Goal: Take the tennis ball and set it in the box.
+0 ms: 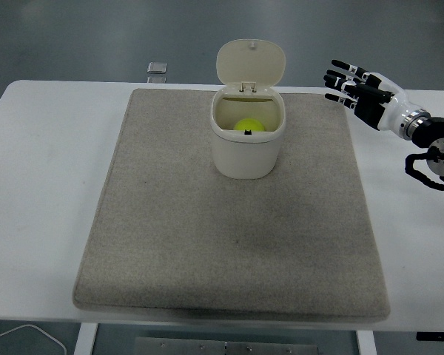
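Observation:
A yellow-green tennis ball [248, 126] lies inside a cream box [247, 150], a small bin with its hinged lid [251, 62] standing open at the back. The box stands on a grey mat [229, 244] near its far middle. My right hand [353, 86] hovers over the mat's far right corner, to the right of the box and apart from it. Its fingers are spread and hold nothing. The left arm is out of view.
The mat covers most of the white table [44, 148]. A small flat grey object [157, 68] lies at the table's far edge, left of the box. A white cable [22, 336] shows below the table's near left edge.

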